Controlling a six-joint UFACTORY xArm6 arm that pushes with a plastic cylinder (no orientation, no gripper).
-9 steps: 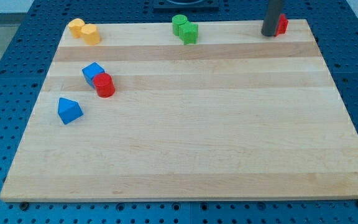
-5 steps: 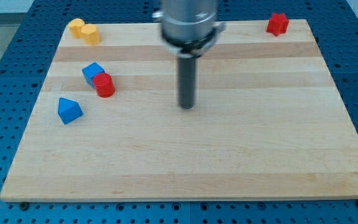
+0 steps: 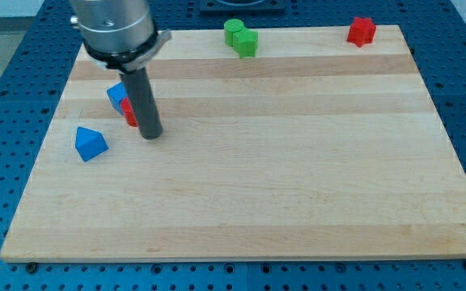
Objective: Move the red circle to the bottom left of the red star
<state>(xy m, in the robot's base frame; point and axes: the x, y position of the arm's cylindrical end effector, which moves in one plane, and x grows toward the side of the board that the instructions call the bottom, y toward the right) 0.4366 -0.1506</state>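
Having swept across from the red star (image 3: pixel 362 31), my tip (image 3: pixel 151 134), gripping nothing, is now crowding the red circle's (image 3: pixel 127 111) right side, so pushing it starward still needs repositioning.

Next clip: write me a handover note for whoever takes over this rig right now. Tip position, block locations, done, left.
My tip is down on the board, just right of and below the red circle, which the rod mostly hides.
The red circle sits against a blue block at the view's left.
The red star is at the view's top right corner.
Done: nothing visible yet.
Left: push the circle across to the star's bottom left.
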